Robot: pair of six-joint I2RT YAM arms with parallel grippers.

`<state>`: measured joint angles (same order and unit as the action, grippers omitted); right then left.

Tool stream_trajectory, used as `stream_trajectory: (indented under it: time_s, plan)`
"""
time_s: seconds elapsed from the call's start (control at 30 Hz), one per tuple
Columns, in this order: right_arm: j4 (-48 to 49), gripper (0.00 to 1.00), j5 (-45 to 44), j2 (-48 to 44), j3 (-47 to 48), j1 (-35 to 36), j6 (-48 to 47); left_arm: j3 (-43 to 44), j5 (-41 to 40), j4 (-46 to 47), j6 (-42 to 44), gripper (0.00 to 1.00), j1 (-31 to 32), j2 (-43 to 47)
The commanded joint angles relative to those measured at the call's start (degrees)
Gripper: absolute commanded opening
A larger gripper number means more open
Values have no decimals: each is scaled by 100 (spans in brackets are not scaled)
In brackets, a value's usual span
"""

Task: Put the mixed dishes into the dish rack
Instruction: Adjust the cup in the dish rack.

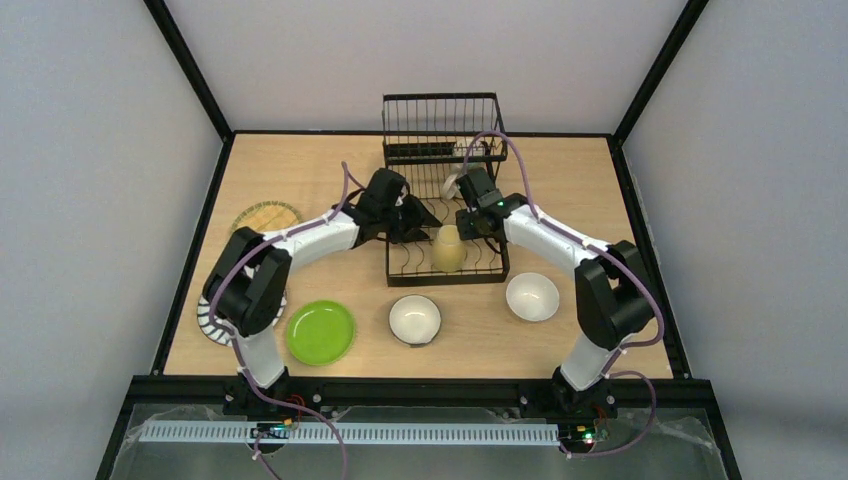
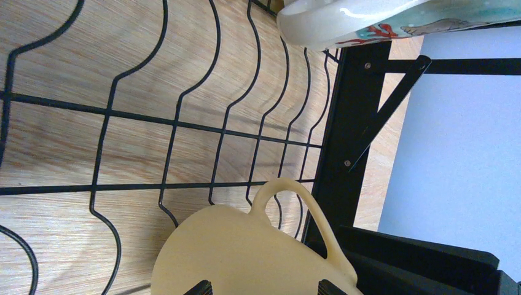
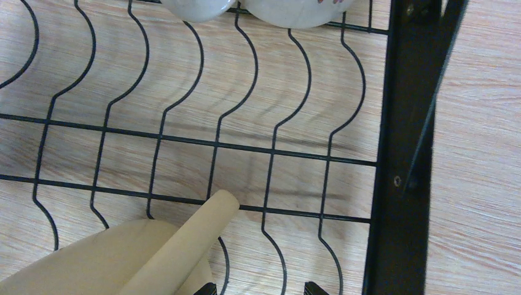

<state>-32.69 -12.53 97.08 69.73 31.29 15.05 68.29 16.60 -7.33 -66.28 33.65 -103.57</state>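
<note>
The pale yellow mug point(image 1: 449, 249) sits upside down on the slotted base of the black wire dish rack point(image 1: 441, 150). In the left wrist view the mug point(image 2: 246, 252) lies just beyond my left gripper point(image 2: 265, 287), whose jaws stand apart over it without clamping. My left gripper point(image 1: 418, 218) is left of the mug. My right gripper point(image 1: 468, 222) hovers over the rack, open and empty point(image 3: 259, 287), with the mug's handle point(image 3: 184, 246) beside its left finger. The lime green plate point(image 1: 320, 332), tan woven plate point(image 1: 266, 216), striped plate point(image 1: 209, 320) and two white bowls point(image 1: 414, 319) point(image 1: 532, 296) lie on the table.
A patterned white bowl point(image 2: 344, 18) rests in the rack behind the mug, near the upright basket section point(image 1: 440, 125). The striped plate is partly hidden under the left arm. Black frame rails point(image 1: 190, 75) edge the wooden table.
</note>
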Motion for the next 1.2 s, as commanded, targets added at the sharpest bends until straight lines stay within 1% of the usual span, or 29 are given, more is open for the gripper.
stream_trajectory:
  time_s: [0.0, 0.27, 0.43, 0.6, 0.8, 1.0, 1.1, 1.17]
  plan:
    - [165, 79, 207, 208, 251, 76, 41, -142, -75, -148, 141, 98, -75, 234]
    - [194, 79, 306, 551, 667, 208, 8, -185, -206, -263, 239, 98, -176, 469]
    - [192, 79, 194, 666, 802, 237, 40, -230, -330, -347, 296, 98, -233, 644]
    - [160, 80, -40, 584, 782, 233, 83, -302, -459, -364, 313, 98, -306, 867]
    - [131, 80, -663, 242, 642, 237, 209, -351, -653, -418, 372, 98, -345, 1245]
    - [159, 79, -1101, -287, 357, 232, 404, -426, -822, -597, 627, 98, -346, 1639]
    - [93, 74, -1070, -601, 183, 233, 478, -584, -911, -711, 777, 98, -343, 1923]
    - [58, 68, -853, -851, 15, 237, 444, -743, -984, -770, 853, 98, -342, 2152]
